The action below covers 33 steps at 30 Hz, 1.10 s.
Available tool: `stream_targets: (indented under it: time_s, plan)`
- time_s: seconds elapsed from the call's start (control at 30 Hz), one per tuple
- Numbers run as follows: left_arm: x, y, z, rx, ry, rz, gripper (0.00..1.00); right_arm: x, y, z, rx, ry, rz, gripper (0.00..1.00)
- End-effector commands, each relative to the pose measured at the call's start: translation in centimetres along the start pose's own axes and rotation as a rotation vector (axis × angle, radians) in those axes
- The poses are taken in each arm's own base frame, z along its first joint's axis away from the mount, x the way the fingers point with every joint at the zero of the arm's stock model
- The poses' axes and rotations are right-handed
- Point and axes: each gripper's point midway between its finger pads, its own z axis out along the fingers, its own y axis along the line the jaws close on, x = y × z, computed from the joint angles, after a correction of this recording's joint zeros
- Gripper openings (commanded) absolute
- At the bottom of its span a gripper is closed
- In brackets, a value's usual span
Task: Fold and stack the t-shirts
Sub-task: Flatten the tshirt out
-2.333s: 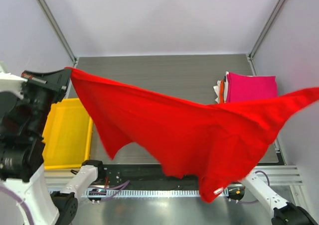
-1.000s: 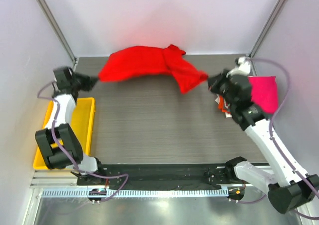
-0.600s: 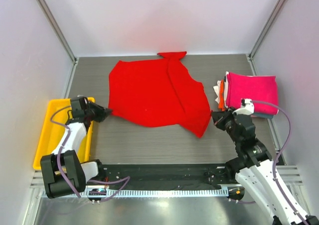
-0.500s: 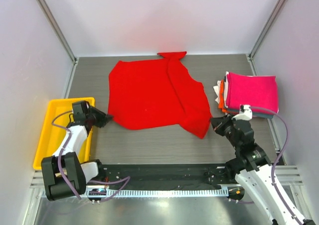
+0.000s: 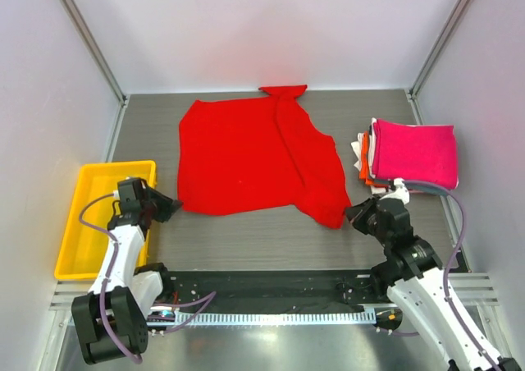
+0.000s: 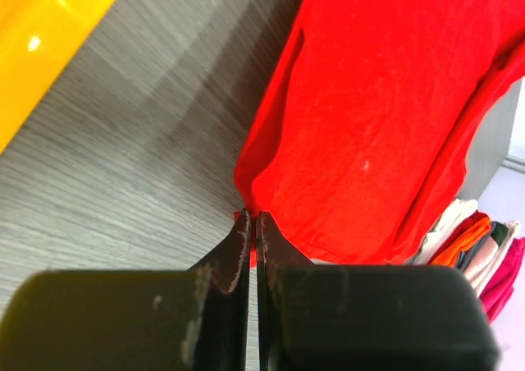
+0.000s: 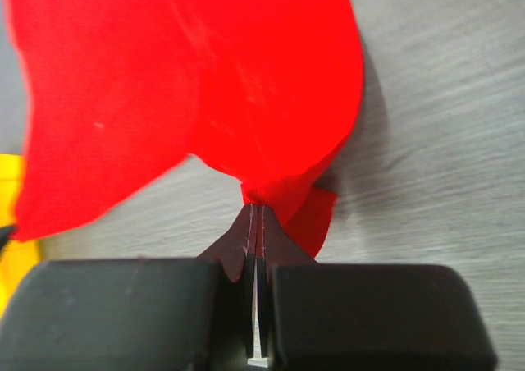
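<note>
The bright red t-shirt (image 5: pixel 254 158) lies spread flat on the table, with a fold running along its right side. My left gripper (image 5: pixel 174 205) is shut on its near-left corner, which shows as red cloth (image 6: pixel 369 125) pinched at the tips (image 6: pixel 252 219). My right gripper (image 5: pixel 349 215) is shut on the near-right corner; the cloth (image 7: pixel 205 84) bunches at its tips (image 7: pixel 255 207). Both grippers are held a little above the table. The stack of folded t-shirts (image 5: pixel 410 153), magenta-pink on top, sits at the right; it also shows in the left wrist view (image 6: pixel 476 248).
A yellow plastic tray (image 5: pixel 90 223) stands at the left edge, beside my left arm, and shows in the left wrist view (image 6: pixel 49 34). Bare grey table (image 5: pixel 246 240) runs between the shirt's near hem and the arm bases. Walls enclose the back and sides.
The shirt was swung through the air, then laid flat on the table. Both grippers have drawn back toward the near edge, still holding its corners. The hem has shifted slightly nearer.
</note>
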Motion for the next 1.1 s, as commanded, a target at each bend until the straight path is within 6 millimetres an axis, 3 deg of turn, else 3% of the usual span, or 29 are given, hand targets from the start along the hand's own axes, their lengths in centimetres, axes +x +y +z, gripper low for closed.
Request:
stream_targets:
  time_s: [0.0,0.1,0.17,0.2,0.23,0.3,0.33,0.37,0.4,0.43,0.5,0.53,0.57,0.6,0.7,0.73,0.8,0.83,0.93,1.0,1.03,1.07]
  plan:
    - [-1.6,-1.3,-0.4,-0.009,-0.029,0.030,0.00,-0.8,1.4,0.8,-0.017,0.011,-0.036,0.01]
    - [-2.2,-1.7,-0.4,-0.021,-0.015,0.045,0.00,-1.8,2.4,1.5,-0.022,-0.004,-0.056,0.01]
    - [-3.3,-3.4,-0.8,0.008,-0.027,0.056,0.00,-4.6,4.4,1.1,-0.040,-0.070,-0.089,0.01]
    - [-3.7,-4.3,-1.1,0.024,-0.028,0.061,0.00,-7.0,6.7,0.4,-0.066,-0.106,-0.102,0.01]
    - [-4.9,-6.5,-2.1,0.068,-0.053,0.078,0.00,-8.3,8.0,0.1,-0.080,-0.126,-0.124,0.01]
    - [-5.6,-8.8,-3.8,0.111,-0.058,0.097,0.00,-10.9,10.9,-1.1,-0.132,-0.165,-0.181,0.01]
    - [-6.1,-10.0,-4.8,0.134,-0.071,0.107,0.00,-13.5,13.8,-2.9,-0.193,-0.218,-0.192,0.01]
    - [-7.4,-12.6,-6.8,0.189,-0.117,0.134,0.00,-14.7,15.2,-4.1,-0.228,-0.245,-0.205,0.01]
    - [-7.7,-13.8,-8.3,0.221,-0.142,0.147,0.00,-15.7,16.6,-5.4,-0.271,-0.270,-0.218,0.01]
    - [-7.9,-14.8,-9.9,0.241,-0.162,0.158,0.00,-18.0,18.6,-8.1,-0.327,-0.342,-0.233,0.01]
    - [-8.6,-17.5,-13.7,0.312,-0.225,0.183,0.00,-19.8,20.0,-11.0,-0.372,-0.407,-0.241,0.01]
    - [-8.6,-18.7,-16.1,0.361,-0.265,0.204,0.00,-21.0,21.4,-13.6,-0.430,-0.455,-0.270,0.01]
    - [-8.6,-19.6,-17.7,0.395,-0.291,0.216,0.00,-21.6,22.1,-16.0,-0.476,-0.498,-0.278,0.01]
    - [-8.8,-21.3,-20.8,0.456,-0.350,0.237,0.00,-22.2,22.5,-17.7,-0.504,-0.532,-0.280,0.01]
    - [-8.6,-22.8,-27.3,0.552,-0.494,0.247,0.00,-24.5,23.8,-26.4,-0.635,-0.712,-0.277,0.01]
    - [-9.0,-23.7,-30.7,0.590,-0.579,0.240,0.00,-25.4,24.1,-29.7,-0.679,-0.781,-0.270,0.01]
    - [-8.7,-24.0,-34.8,0.644,-0.678,0.239,0.00,-26.4,23.7,-34.4,-0.722,-0.900,-0.256,0.01]
    - [-8.4,-24.7,-38.3,0.697,-0.745,0.245,0.00,-27.1,23.5,-37.7,-0.751,-0.968,-0.244,0.01]
    - [-8.8,-25.0,-41.1,0.694,-0.815,0.246,0.00,-28.4,23.2,-42.1,-0.768,-1.074,-0.229,0.01]
    - [-9.6,-25.8,-41.0,0.696,-0.826,0.244,0.00,-28.8,23.2,-42.2,-0.751,-1.078,-0.226,0.01]
    - [-9.9,-25.9,-40.3,0.690,-0.812,0.238,0.00,-29.2,23.9,-40.9,-0.733,-1.056,-0.232,0.01]
    - [-10.4,-25.9,-38.1,0.661,-0.773,0.224,0.00,-29.4,24.2,-39.4,-0.710,-1.028,-0.236,0.01]
